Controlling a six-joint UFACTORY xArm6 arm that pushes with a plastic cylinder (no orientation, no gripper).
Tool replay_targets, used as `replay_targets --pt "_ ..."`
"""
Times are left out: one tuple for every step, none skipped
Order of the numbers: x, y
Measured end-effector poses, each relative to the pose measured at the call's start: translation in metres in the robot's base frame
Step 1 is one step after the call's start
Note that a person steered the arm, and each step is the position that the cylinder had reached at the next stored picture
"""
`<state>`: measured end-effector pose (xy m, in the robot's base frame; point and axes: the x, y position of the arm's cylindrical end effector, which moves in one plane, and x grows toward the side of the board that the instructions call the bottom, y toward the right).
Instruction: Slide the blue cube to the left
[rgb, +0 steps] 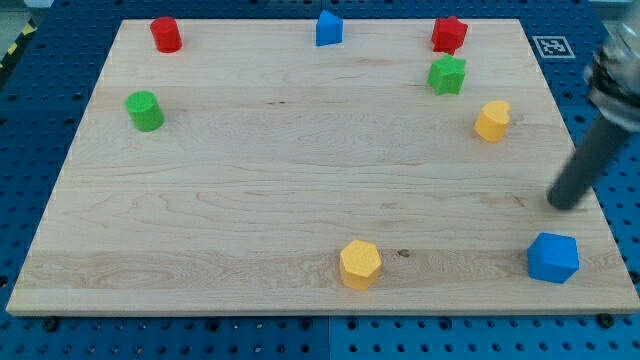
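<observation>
The blue cube (553, 257) sits near the bottom right corner of the wooden board (300, 170). My tip (565, 205) is at the board's right edge, just above the blue cube and slightly to its right, a short gap apart from it. The dark rod rises from there toward the view's upper right and is blurred.
A red cylinder (165, 34) and a green cylinder (145, 110) stand at the upper left. A second blue block (328, 29) is at the top middle. A red star (449, 34), a green star (447, 75) and a yellow block (492, 120) are at the upper right. A yellow hexagon (360, 264) is at the bottom middle.
</observation>
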<state>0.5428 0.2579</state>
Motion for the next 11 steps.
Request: replay_targets --pt "0.062 0.010" --pt "0.062 0.010" --pt "0.060 0.010" --pt "0.054 0.010" --pt "0.048 0.010" --pt "0.045 0.008" --pt "0.045 -0.004" --pt "0.045 -0.024" --pt "0.045 -0.029" --pt "0.047 -0.029" --pt "0.073 -0.033"
